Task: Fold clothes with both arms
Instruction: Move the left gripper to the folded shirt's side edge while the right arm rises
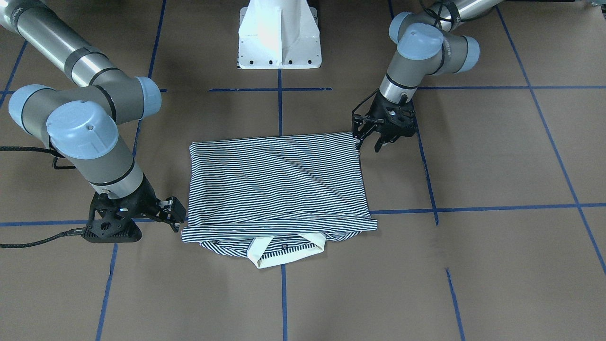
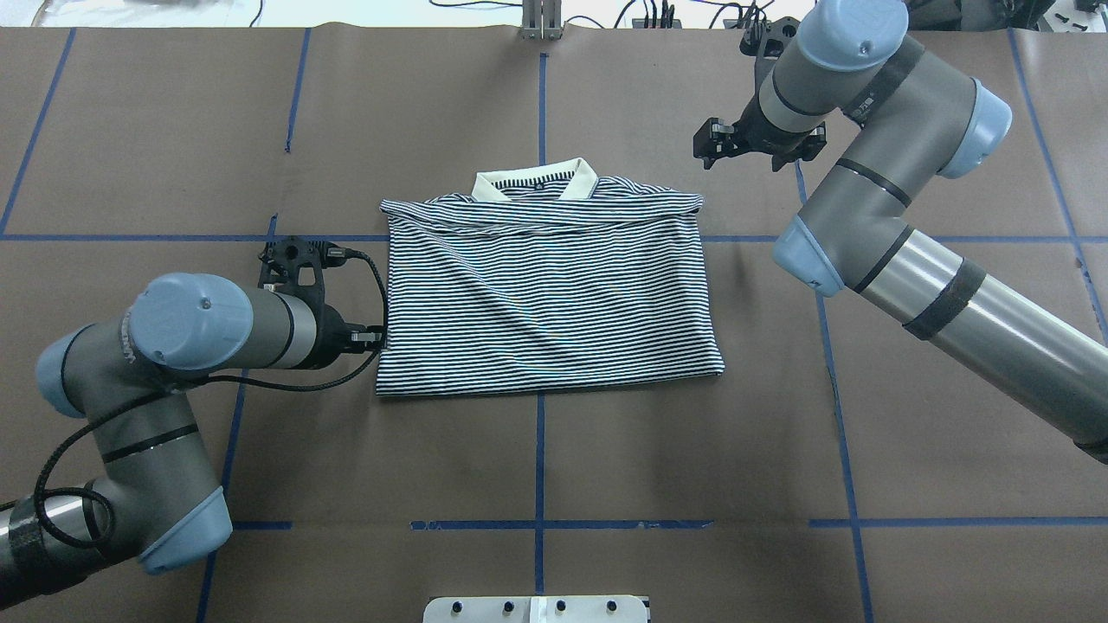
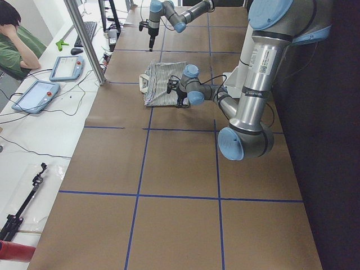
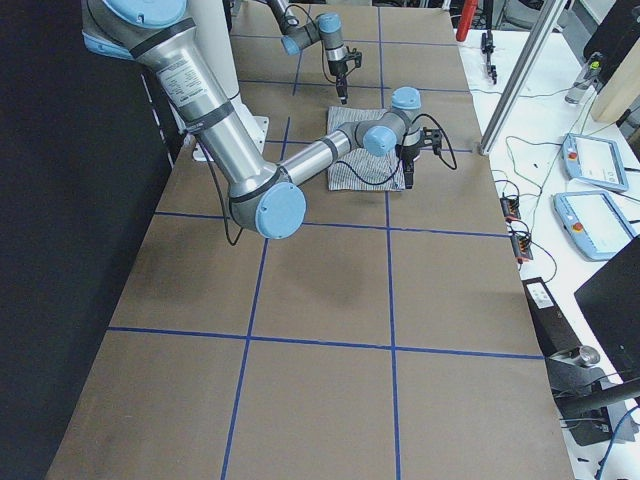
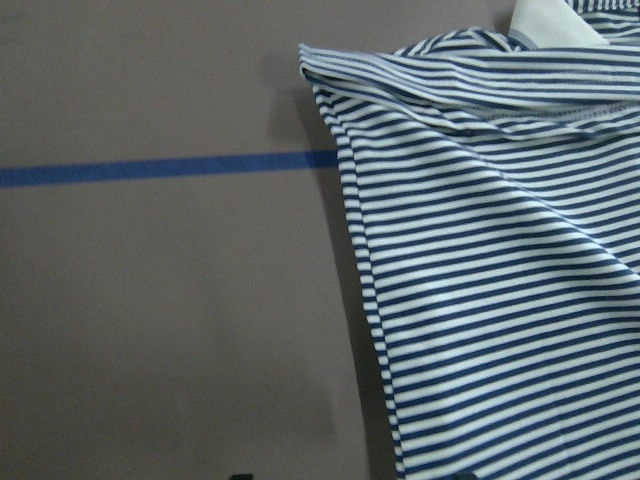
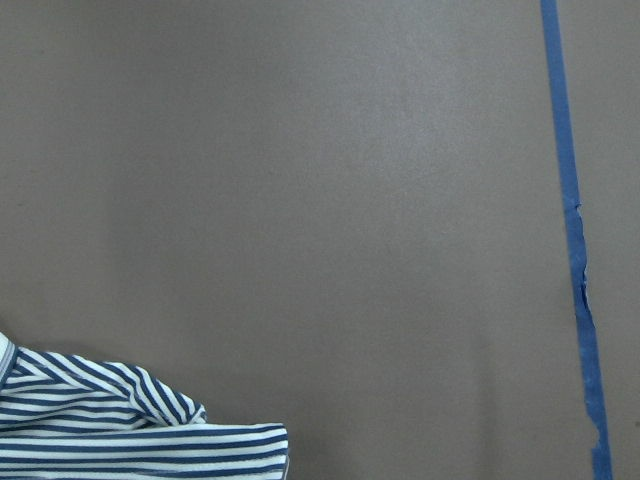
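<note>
The striped polo shirt point(image 1: 274, 184) lies folded into a flat rectangle at the table's middle point(image 2: 545, 294). Its cream collar point(image 1: 289, 253) sticks out at the edge away from the robot. My left gripper point(image 1: 369, 144) is open and empty. It hangs just beside the shirt's near corner on my left side point(image 2: 381, 339). My right gripper point(image 1: 177, 215) is open and empty. It sits just off the shirt's far corner on my right side, by the folded shoulder point(image 2: 708, 147). The left wrist view shows the shirt's side edge point(image 5: 500, 250). The right wrist view shows one corner point(image 6: 100, 430).
The table is brown paper with a blue tape grid point(image 2: 539, 450). The white pedestal base point(image 1: 279, 42) stands at the robot's side. An operator point(image 3: 14, 45) and teach pendants point(image 3: 34, 95) are at a side bench beyond the table's far edge.
</note>
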Controlling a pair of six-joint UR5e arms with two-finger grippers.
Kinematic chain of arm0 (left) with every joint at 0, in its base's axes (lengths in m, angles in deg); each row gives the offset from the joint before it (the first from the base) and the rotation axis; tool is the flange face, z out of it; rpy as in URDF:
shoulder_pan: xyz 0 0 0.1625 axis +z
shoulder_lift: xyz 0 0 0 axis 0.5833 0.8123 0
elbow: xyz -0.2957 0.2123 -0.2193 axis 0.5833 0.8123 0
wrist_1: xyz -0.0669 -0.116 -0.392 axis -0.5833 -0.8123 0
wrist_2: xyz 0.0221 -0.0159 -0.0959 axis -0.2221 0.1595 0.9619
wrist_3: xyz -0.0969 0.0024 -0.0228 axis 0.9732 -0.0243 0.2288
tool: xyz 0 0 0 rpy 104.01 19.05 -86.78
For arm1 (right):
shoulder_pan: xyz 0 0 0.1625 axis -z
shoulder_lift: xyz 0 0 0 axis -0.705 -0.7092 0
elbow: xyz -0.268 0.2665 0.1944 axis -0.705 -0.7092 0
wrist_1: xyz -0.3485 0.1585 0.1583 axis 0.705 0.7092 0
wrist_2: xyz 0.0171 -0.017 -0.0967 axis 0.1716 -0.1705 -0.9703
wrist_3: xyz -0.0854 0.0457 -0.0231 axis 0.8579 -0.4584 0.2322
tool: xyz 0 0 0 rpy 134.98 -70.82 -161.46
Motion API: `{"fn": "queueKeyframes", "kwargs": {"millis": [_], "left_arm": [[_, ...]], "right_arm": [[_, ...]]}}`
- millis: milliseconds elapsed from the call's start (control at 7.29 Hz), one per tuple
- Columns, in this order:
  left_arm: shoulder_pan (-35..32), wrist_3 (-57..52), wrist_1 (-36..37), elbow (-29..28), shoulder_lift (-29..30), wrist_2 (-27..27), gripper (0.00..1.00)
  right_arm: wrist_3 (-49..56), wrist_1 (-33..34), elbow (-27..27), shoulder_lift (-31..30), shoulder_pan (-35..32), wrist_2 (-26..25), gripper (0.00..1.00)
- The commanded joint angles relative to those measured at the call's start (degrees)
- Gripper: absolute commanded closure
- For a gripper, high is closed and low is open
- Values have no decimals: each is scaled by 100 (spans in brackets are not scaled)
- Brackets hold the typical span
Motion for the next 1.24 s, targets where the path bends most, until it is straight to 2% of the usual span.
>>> {"fn": "queueKeyframes", "kwargs": {"millis": [0, 412, 549, 686, 824, 1098], "left_arm": [[278, 276, -25, 16, -17, -91, 56], [357, 285, -25, 16, -17, -109, 56], [384, 294, -25, 16, -17, -117, 61], [419, 302, -25, 16, -17, -118, 75], [419, 302, -25, 16, -17, -118, 96], [419, 250, -8, 95, -34, -118, 100]], "right_arm": [[-7, 0, 3, -7, -1, -3, 0], [-15, 0, 3, -15, -1, -3, 0], [-24, 0, 3, -15, -1, -3, 0], [-42, 0, 3, -24, -1, -12, 0], [-50, 0, 3, -15, -1, -20, 0], [-68, 0, 12, -15, 8, -29, 0]]}}
